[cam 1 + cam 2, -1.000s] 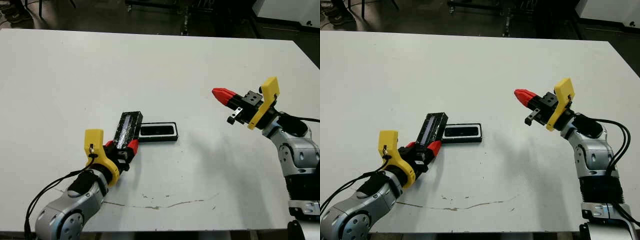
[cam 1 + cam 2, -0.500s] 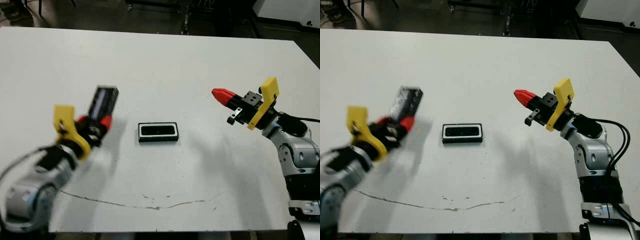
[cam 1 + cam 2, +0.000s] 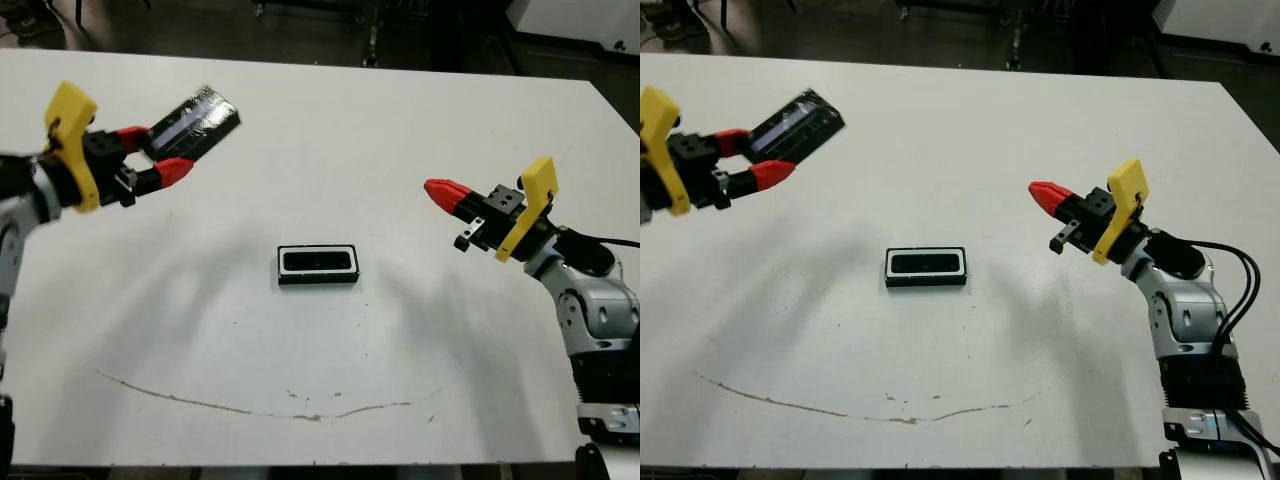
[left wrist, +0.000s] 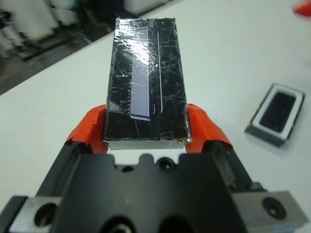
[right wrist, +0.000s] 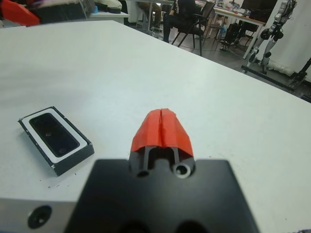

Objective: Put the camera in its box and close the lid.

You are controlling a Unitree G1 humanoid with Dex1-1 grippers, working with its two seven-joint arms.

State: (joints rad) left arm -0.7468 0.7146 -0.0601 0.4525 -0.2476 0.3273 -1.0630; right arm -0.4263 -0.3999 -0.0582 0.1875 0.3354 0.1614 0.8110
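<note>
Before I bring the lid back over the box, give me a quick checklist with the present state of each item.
1. Lid held by left tool: ok, clamped between both fingers in the wrist view.
2. Camera inside box: ok, the dark bar lies within the white lining.
3. Box flat on table: ok.
4. Right tool away from the box: ok, shut, empty, off to the right.
5. Lid lined up with box: not ok, lid is raised far to the left and angled differently.
6. Camera seated fully down: cannot tell.
</note>
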